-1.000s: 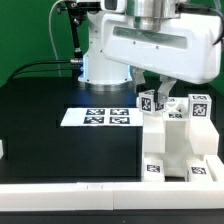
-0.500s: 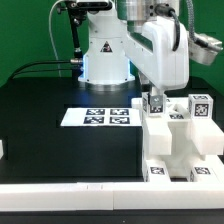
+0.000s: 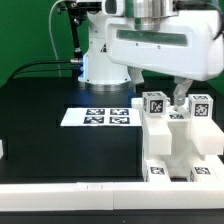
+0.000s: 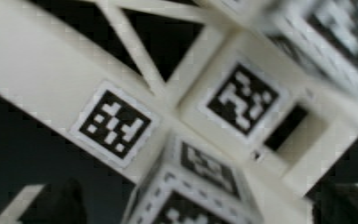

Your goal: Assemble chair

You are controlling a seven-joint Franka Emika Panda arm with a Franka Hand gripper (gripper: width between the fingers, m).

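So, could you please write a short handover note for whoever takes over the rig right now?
Tool: down at the top of the chair; open.
Chair: a white blocky structure on the exterior view's right, upright tagged pieces on top.
Marker board: flat on the table.
Done: main pieces appear joined.
Left: cannot tell which parts remain; wrist view is blurred.

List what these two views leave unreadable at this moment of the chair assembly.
- Gripper: in the exterior view the open fingers show at the top of the chair; contact cannot be told.
- Arm: its upper part is cut off by the exterior view's top edge.
- Wrist view: motion blur and closeness; tagged white pieces fill it, but which parts they are is unclear, and only the fingertips show, in the bottom corners.
- Tags on the marker board: too small to read.
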